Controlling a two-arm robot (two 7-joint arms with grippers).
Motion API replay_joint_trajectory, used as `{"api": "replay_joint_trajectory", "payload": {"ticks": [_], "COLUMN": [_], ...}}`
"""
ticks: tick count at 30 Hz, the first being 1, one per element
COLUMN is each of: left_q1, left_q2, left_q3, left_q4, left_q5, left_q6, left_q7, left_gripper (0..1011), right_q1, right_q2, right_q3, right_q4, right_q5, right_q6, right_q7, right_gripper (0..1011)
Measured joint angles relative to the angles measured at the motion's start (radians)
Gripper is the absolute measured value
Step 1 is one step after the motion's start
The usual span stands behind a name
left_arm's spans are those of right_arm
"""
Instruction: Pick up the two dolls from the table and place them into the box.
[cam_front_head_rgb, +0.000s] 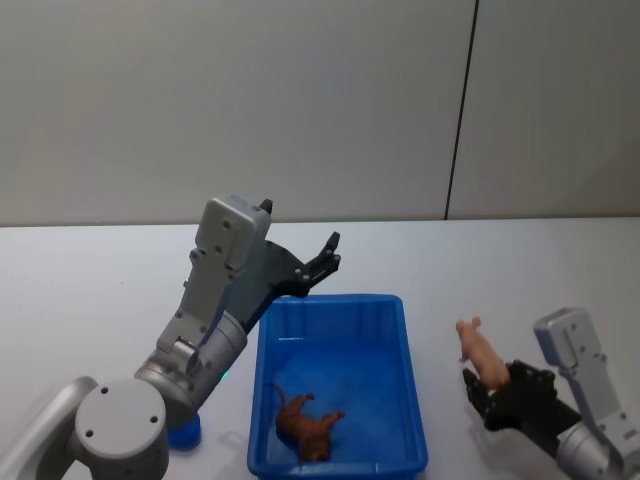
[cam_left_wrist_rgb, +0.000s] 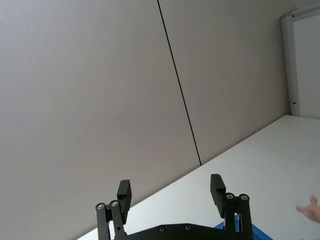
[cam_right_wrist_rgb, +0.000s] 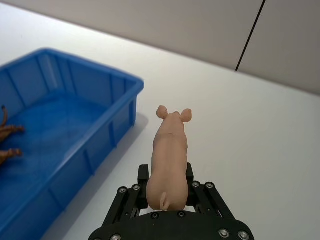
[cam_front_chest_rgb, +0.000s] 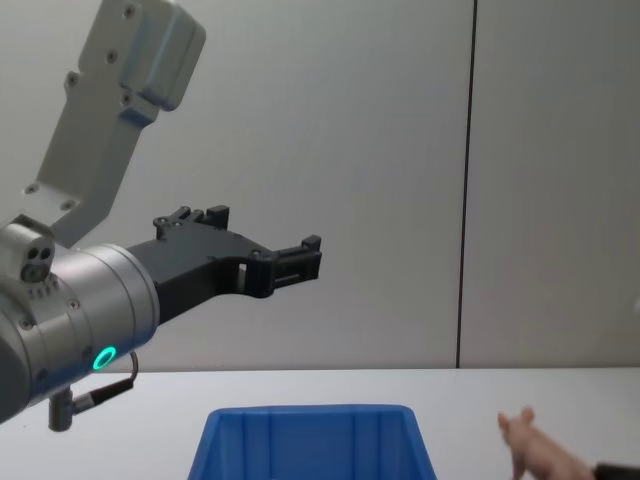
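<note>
Two dolls: an orange-brown lion doll (cam_front_head_rgb: 308, 425) and a pink pig doll (cam_right_wrist_rgb: 169, 155), both small toy animals.
Lion doll, place: lies on its side on the floor of the box (cam_front_head_rgb: 330, 299), at the near end and a little left of centre.
Pig doll, place: just right of the box and outside it, carried by the right gripper (cam_right_wrist_rgb: 167, 172). It looks to be lifted off the table (cam_front_head_rgb: 80, 290).
Right gripper, jaws: they pinch the pig's flanks at the hind half, one finger on each side. The head and ears point away from the wrist, and the rump sits close to the palm.
Left gripper (cam_left_wrist_rgb: 171, 192): raised high near the far left corner of the box, with the jaws spread wide and nothing between them.
Weight, judged: very light, so the hold needs little squeeze.
Surface, judged: the pig's skin looks smooth and rounded, probably moulded plastic or rubber, so it could slip or twist between flat pads.
Stiffness, judged: firm enough to keep its shape. The ears and legs are the thin parts and are poor places to grip.
Best hold, judged: across the body at its widest part, close to where the jaws sit now.
Risk, judged: the long front half overhangs the fingers, so a quick swing toward the box could pivot the pig.
</note>
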Motion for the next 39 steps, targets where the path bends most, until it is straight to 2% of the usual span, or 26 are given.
{"api": "replay_joint_trajectory", "payload": {"ticks": [9, 19, 21, 31, 39], "left_q1": [0.0, 0.0, 0.0, 0.0, 0.0], "left_q2": [0.0, 0.0, 0.0, 0.0, 0.0], "left_q3": [0.0, 0.0, 0.0, 0.0, 0.0], "left_q4": [0.0, 0.0, 0.0, 0.0, 0.0], "left_q5": [0.0, 0.0, 0.0, 0.0, 0.0], "left_q6": [0.0, 0.0, 0.0, 0.0, 0.0], "left_q7": [0.0, 0.0, 0.0, 0.0, 0.0], "left_gripper": [1001, 1001, 1001, 1001, 1001], "right_q1": [0.025, 0.073, 0.09, 0.154, 0.226], "right_q2": [0.006, -0.004, -0.01, -0.045, -0.094], "right_q3": [0.015, 0.019, 0.016, -0.003, -0.031], "right_q4": [-0.02, -0.016, -0.008, 0.037, 0.107], "right_q5": [-0.004, 0.012, 0.021, 0.049, 0.07], "right_q6": [-0.071, -0.111, -0.112, -0.068, 0.015], "right_q7": [0.026, 0.127, 0.167, 0.291, 0.397], "right_gripper": [368, 369, 368, 368, 369]}}
